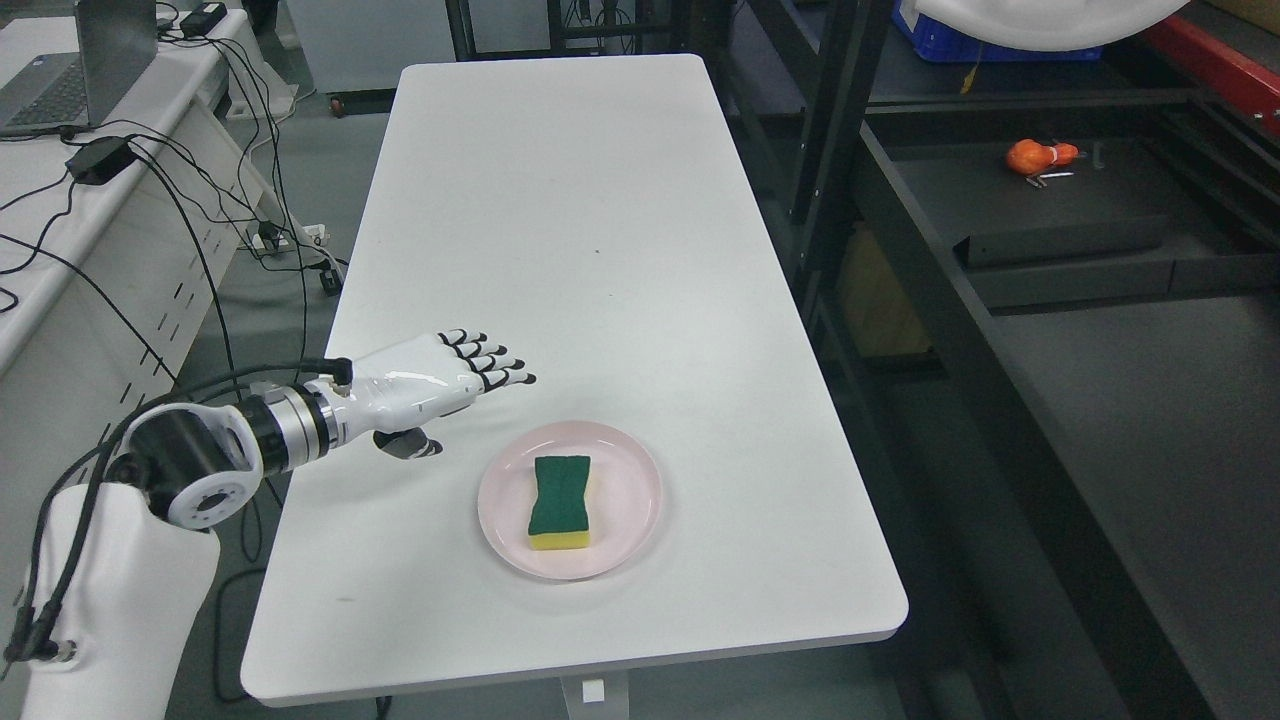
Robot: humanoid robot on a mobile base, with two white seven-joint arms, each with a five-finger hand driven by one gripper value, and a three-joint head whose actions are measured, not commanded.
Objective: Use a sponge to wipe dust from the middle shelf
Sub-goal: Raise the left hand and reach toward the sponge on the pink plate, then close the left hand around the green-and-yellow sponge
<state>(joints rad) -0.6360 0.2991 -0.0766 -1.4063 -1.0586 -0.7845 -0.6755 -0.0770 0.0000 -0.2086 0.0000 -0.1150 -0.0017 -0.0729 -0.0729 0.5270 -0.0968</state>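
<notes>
A green-topped yellow sponge (560,503) lies on a pink plate (632,478) near the front of the white table (580,250). My left hand (470,385) hovers over the table just left of and behind the plate, fingers stretched out and spread, holding nothing. The dark metal shelf unit (1050,330) stands to the right of the table, its shelf boards running along the right side. My right arm does not show.
An orange object (1038,156) with small metal pieces lies on a far shelf board. A side desk (60,230) with a laptop (70,70), a power brick and trailing cables stands at the left. A blue crate (960,40) sits at top right.
</notes>
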